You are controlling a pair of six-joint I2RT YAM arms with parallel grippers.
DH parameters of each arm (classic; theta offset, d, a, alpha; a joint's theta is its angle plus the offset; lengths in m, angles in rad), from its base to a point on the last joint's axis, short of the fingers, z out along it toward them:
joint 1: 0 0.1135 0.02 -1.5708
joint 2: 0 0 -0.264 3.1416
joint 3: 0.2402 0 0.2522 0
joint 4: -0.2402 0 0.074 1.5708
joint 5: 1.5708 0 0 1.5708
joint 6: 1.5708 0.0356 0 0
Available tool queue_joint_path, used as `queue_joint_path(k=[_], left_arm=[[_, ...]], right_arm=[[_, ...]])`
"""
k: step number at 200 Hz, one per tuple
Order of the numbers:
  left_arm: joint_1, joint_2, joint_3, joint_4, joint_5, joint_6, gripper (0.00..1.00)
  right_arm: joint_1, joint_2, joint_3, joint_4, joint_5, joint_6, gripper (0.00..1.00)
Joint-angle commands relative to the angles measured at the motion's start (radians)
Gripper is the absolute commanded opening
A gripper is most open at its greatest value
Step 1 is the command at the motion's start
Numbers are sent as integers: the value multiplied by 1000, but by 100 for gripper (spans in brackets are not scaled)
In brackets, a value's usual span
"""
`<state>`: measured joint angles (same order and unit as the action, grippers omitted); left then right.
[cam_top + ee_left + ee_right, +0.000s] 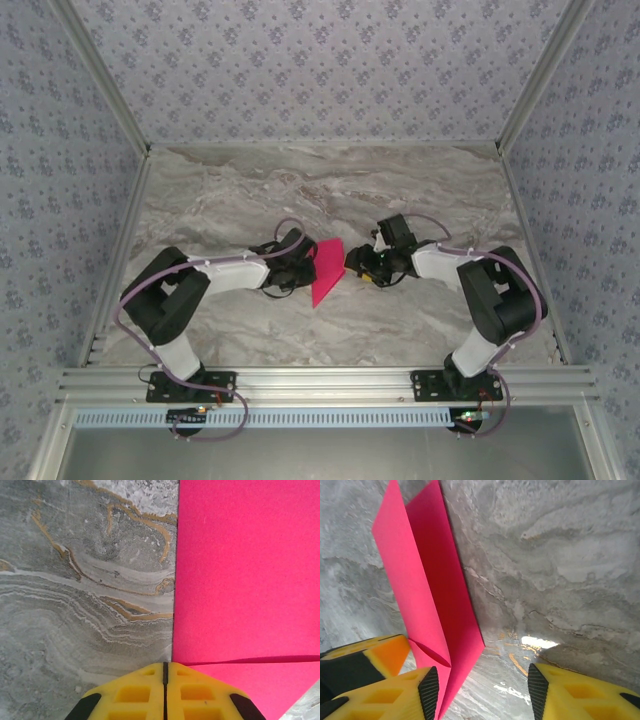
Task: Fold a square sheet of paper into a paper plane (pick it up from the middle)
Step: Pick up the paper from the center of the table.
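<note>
The square sheet of paper [325, 270] lies folded on the marble table, a narrow magenta-pink shape between the two grippers. In the right wrist view one layer of the paper [415, 585] stands raised over a darker layer. My left gripper [300, 262] is shut, its yellow fingertips [165, 666] meeting right at the paper's [245, 575] left edge, where a fold line runs across. Whether that edge is pinched I cannot tell. My right gripper [352, 266] is open [482, 695], and the paper's near end lies beyond its left pad [429, 690]. No finished paper plane is in view.
The marble table [330, 190] stretches behind the paper. Patterned walls close it in at the back and on both sides. An aluminium rail [320, 382] with both arm bases runs along the near edge.
</note>
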<state>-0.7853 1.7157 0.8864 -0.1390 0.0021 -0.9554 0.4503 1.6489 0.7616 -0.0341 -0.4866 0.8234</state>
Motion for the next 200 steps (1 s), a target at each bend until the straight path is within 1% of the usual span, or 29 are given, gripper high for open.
queue_joint_path(k=[1,42,89,147,182,200], left_arm=[[5,26,7,-67,-28,-6,5],[4,27,3,-77,-28,-11,4],[4,25,4,-82,-27,-11,4],[6,18,5,-87,-24,-8,4],[16,-9,2,-86,-13,-5,6],[27,-31,2,-97,-5,-2,7]], right_arm=[[17,14,25,-4,-16,12,50],[41,27,50,11,-44,-2,44],[47,65,70,52,-89,9,41],[63,106,71,169,-219,8,36],[68,138,76,193,-235,6,26],[64,144,74,205,-220,11,16]])
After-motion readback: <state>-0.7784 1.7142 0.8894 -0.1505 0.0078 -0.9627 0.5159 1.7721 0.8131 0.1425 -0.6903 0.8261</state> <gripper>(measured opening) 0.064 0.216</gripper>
